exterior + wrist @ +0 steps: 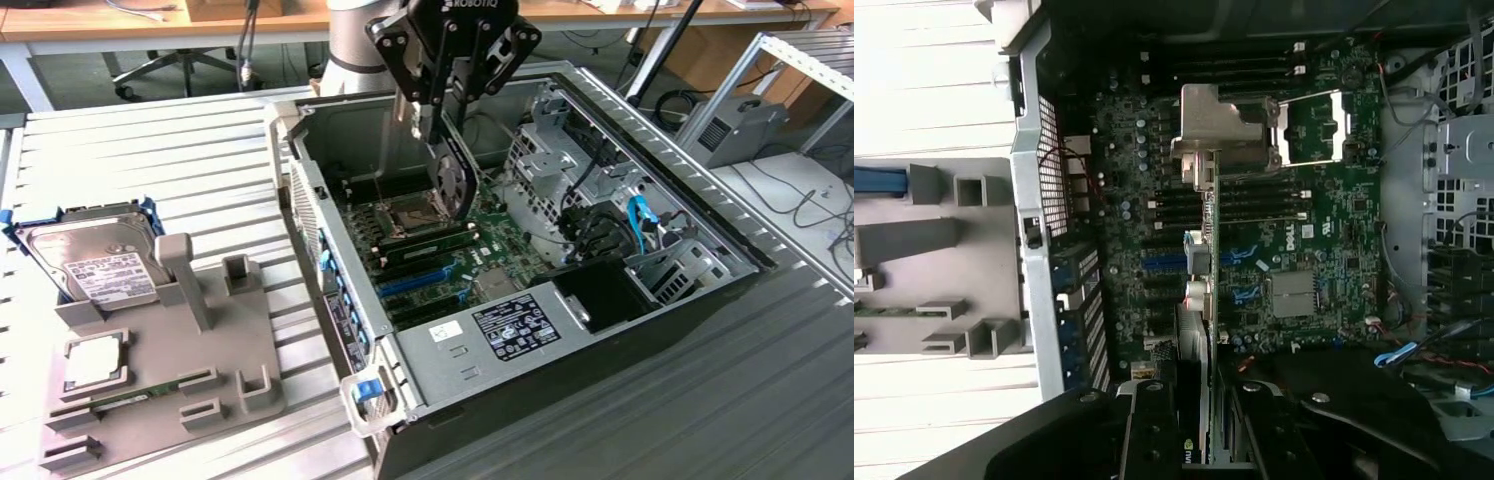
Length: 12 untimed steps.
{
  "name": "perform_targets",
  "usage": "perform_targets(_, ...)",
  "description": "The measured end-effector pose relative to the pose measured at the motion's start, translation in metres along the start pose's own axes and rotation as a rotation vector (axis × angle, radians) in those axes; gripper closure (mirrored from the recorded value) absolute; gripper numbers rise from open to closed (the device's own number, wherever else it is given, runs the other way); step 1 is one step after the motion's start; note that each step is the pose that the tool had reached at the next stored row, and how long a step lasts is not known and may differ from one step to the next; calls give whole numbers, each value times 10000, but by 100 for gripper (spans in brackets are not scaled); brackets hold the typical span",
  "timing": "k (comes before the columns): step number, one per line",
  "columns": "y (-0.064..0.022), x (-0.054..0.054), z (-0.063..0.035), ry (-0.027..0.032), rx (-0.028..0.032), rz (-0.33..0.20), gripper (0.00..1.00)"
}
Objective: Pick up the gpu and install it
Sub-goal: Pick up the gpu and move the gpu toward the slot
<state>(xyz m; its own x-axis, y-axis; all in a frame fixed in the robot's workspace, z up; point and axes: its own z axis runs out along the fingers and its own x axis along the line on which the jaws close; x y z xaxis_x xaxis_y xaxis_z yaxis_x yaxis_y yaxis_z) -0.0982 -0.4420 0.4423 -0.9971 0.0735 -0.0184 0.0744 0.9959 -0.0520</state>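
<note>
Pincer (438, 125) clamped on gpu (458, 185), edge-down over mobo (505, 238) in pc case (454, 355).

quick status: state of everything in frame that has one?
gripper: shut on the gpu.
gpu: held on edge over the motherboard, not seated in a slot.
computer case: lying on its side, side panel off.
hard drive: leaning upright in the gray fixture.
memory stick: lying in a slot of the fixture.

The gripper (445, 135) clamps the gpu (457, 188) upright over the motherboard (505, 240) of the open case (601, 335), with the hard drive (94, 262) at the case's nine o'clock.
</note>
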Motion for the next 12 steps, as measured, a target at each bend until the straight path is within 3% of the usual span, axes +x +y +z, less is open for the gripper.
perform_targets(12,13,-159,2,0,0,-1,74)
